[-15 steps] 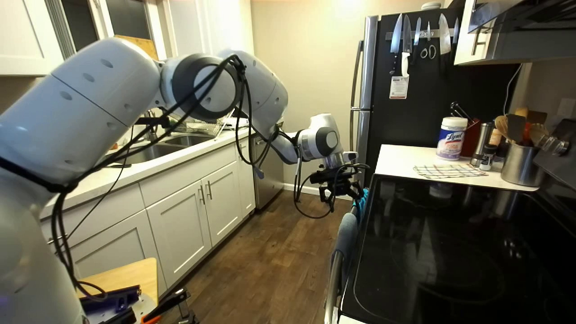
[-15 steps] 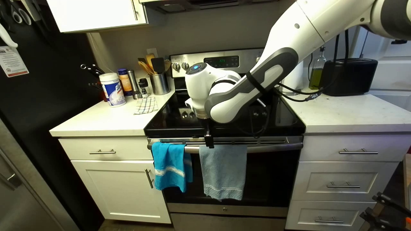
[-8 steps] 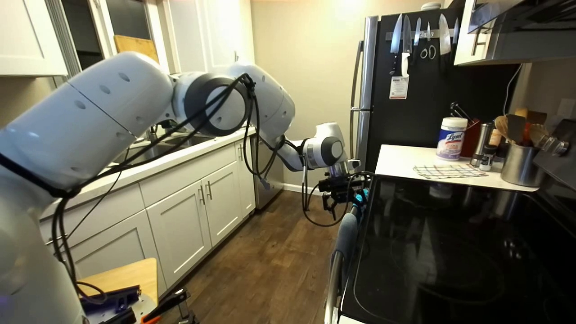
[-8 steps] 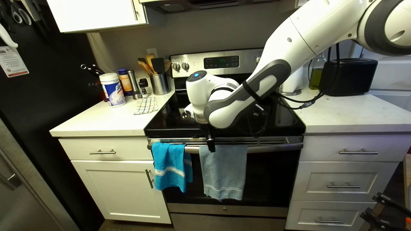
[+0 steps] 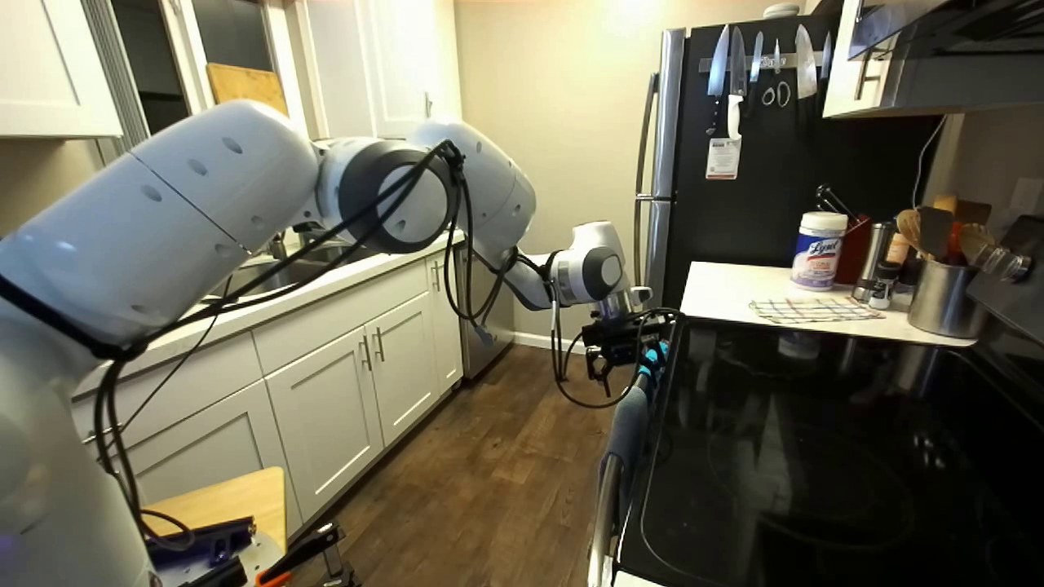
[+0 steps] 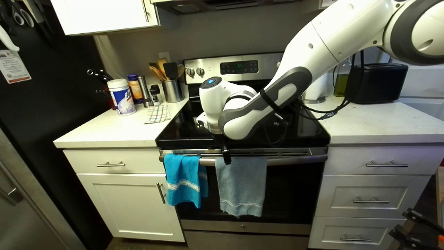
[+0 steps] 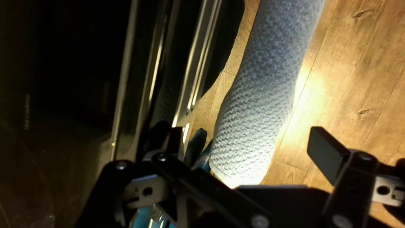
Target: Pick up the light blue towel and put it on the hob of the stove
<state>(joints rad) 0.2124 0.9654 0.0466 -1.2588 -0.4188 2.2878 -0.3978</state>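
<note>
A pale greyish light blue towel [image 6: 241,184] hangs over the oven door handle; it also shows edge-on in an exterior view [image 5: 628,424]. A brighter blue towel [image 6: 184,180] with a white stripe hangs beside it. The black glass hob [image 5: 783,456] lies above and behind the handle. My gripper [image 6: 227,158] points down at the handle, by the pale towel's upper edge nearer the bright towel. In the wrist view my gripper [image 7: 250,142] is open and empty. The pale towel [image 7: 262,95] shows between and beyond its fingers, with no visible grip on it.
The steel oven handle [image 6: 295,159] runs along the stove front. A counter beside the hob holds a wipes tub [image 5: 818,251], a checked cloth [image 5: 816,310] and a utensil holder [image 5: 946,297]. The fridge [image 5: 783,163] stands beyond. A toaster [image 6: 377,83] stands on the opposite counter.
The arm has come down and the gripper is lower, nearer the handle and the pale towel. In the last half second it has shifted only slightly. Both towels hang unchanged.
</note>
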